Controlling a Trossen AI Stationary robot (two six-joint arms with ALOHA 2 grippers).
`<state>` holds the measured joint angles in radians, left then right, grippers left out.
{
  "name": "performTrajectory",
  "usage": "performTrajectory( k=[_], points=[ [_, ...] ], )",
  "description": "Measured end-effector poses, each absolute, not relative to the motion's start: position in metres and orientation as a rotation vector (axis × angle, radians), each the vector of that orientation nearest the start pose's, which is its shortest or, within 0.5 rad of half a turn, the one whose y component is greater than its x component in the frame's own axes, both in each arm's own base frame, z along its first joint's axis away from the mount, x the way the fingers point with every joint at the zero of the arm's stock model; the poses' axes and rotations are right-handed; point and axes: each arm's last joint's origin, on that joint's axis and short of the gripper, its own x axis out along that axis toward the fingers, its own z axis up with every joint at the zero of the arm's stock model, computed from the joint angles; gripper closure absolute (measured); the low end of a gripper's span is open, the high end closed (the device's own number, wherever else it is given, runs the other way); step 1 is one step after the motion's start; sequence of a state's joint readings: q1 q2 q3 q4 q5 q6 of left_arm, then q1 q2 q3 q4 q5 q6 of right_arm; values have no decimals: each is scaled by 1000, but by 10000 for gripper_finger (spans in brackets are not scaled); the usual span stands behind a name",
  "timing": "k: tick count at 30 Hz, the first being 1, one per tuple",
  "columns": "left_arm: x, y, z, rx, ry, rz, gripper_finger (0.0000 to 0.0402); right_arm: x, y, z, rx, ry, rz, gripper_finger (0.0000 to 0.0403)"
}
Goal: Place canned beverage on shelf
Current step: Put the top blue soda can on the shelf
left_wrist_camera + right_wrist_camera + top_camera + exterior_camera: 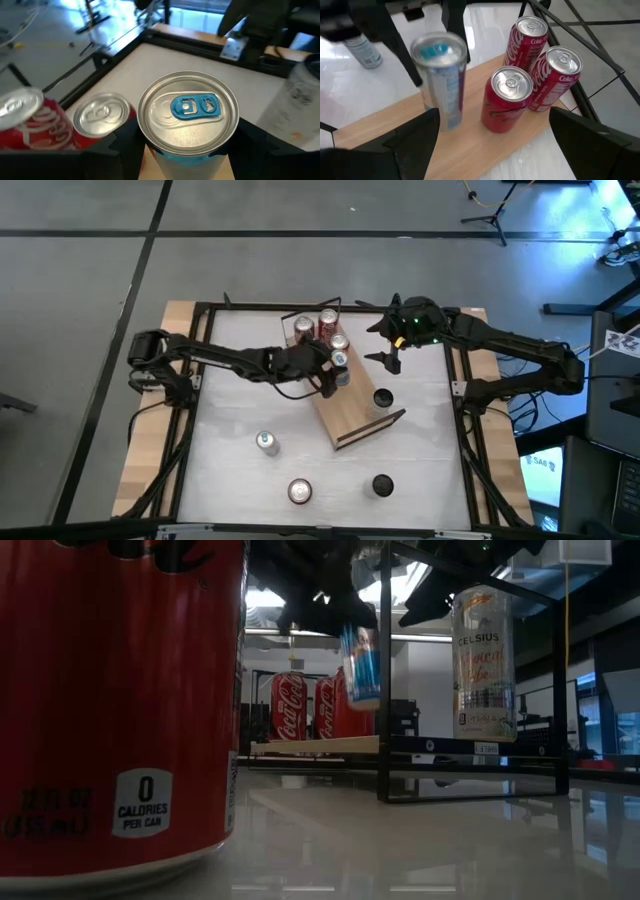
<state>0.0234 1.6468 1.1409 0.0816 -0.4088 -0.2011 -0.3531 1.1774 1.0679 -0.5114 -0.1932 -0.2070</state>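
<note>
Left pincer [335, 372] grips a blue-tabbed can [187, 120] above the shelf [350, 415]; the low view shows it lifted clear. Right pincer [392, 345] gapes nearby.

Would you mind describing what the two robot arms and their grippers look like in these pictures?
Both arms are dark, nearly black, built of slim jointed links. The left gripper has two dark flat fingers. The right gripper has pointed dark fingers, and small green lights glow on its wrist housing. Black cables trail from each base.
</note>
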Motion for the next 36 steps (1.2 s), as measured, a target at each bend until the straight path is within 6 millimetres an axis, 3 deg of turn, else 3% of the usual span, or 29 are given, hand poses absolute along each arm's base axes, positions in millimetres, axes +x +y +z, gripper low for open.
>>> performTrajectory(
  k=[8,20,36],
  points=[
    [375,12,247,-158,399,616,197,234,-80,324,-33,611,-92,33],
    [370,5,238,-105,513,608,167,234,-80,324,-33,611,-92,33],
    [371,5,235,-107,527,598,152,234,-80,324,-33,611,-93,33]
  ],
)
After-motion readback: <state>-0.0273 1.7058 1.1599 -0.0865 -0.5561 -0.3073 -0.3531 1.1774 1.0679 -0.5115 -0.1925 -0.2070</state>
